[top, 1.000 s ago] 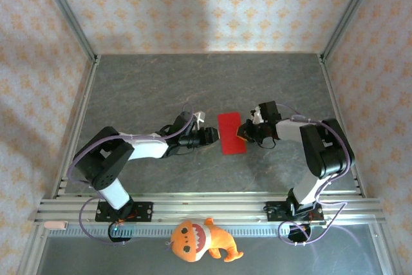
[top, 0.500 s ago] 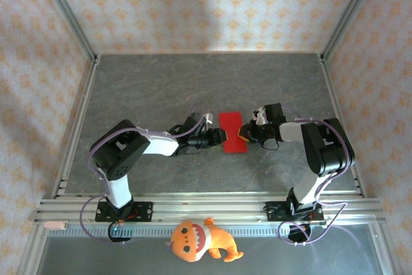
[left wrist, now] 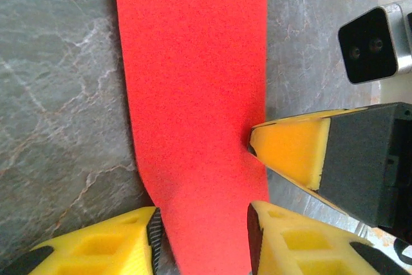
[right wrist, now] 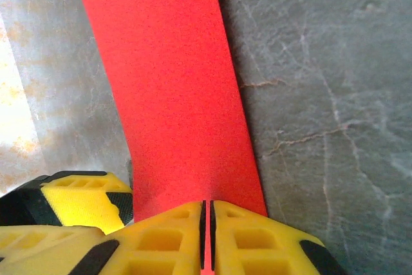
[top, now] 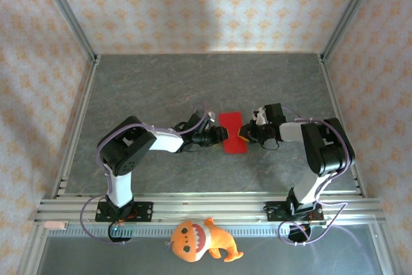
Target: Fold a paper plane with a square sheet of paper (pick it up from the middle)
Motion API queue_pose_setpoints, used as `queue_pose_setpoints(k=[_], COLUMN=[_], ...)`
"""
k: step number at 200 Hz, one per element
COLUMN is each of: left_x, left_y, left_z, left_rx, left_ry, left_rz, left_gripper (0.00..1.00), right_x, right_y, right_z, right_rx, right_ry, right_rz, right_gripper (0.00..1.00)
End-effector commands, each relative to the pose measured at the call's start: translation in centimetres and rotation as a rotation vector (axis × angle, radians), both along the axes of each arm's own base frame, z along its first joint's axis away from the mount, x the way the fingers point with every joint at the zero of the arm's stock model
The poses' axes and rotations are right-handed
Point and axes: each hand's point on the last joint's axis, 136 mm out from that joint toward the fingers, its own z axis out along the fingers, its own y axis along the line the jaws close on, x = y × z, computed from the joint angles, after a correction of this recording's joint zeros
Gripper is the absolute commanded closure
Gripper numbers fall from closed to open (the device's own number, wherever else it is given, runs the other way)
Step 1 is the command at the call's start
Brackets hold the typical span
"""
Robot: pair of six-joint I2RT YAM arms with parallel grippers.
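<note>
**Left gripper closing in on the half-folded sheet while the right is pinning its edge**

The square sheet of paper (top: 232,132) is lying near the middle of the table (top: 161,82), between the two grippers. It is presenting as a narrow rectangle rather than a full square. In my judgement it is already folded in half once. No pointed nose is showing.

The right gripper (top: 244,135) is sitting at the paper's right long edge, where it was a second ago. In the right wrist view its fingers (right wrist: 257,239) are pressed together with only a thin red line between them, so it is clamping the edge of the sheet.

The change is on the left. Over the last second the left gripper (top: 221,135) has been travelling in from just beside the paper's left edge and is now reaching over it, the arm's elbow swinging toward the centre. Its jaws are narrowing as it comes. In the left wrist view its fingers (left wrist: 96,246) are standing apart, with the near end of the red strip running between them. Whether the pads are bearing on the paper I cannot tell, and no grip is evident.

Assessment: the right gripper is acting as the anchor while the left is setting up to take the opposite edge for the next crease. The task is at an early stage. With both grippers working this close together, the thin sheet is liable to buckle or slip.
</note>
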Motion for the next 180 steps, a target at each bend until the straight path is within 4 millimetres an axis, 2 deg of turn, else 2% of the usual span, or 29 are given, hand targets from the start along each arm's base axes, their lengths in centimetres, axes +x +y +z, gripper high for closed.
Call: queue_pose_setpoints(k=[1,49,71,95,180], left_x=[0.5,0.4,0.3,0.3,0.6], left_y=[-0.7,-0.2,0.4,0.7,1.3], left_z=[0.3,0.2,0.0,-0.1,-1.4], left_rx=[-0.016,-0.013,0.004,0.000,0.046], left_ry=[0.008,0.014,0.041,0.067,0.198], left_rz=[0.010,0.038,0.071,0.105,0.176], left_gripper=[0.63,0.65,0.56,0.52,0.46], right_x=[-2.5,-2.5,-2.4,-2.4,-2.3], right_y=[-2.4,-2.3,-2.3,-2.3,-2.3], right_z=[-4.4,-4.1,-4.1,-4.0,-3.7], right_rx=[-0.157,-0.151,-0.151,-0.149,-0.145], right_ry=[0.119,0.114,0.113,0.111,0.103], right_rz=[-0.038,-0.040,-0.041,-0.040,-0.043], right_gripper=[0.86,0.86,0.86,0.86,0.86])
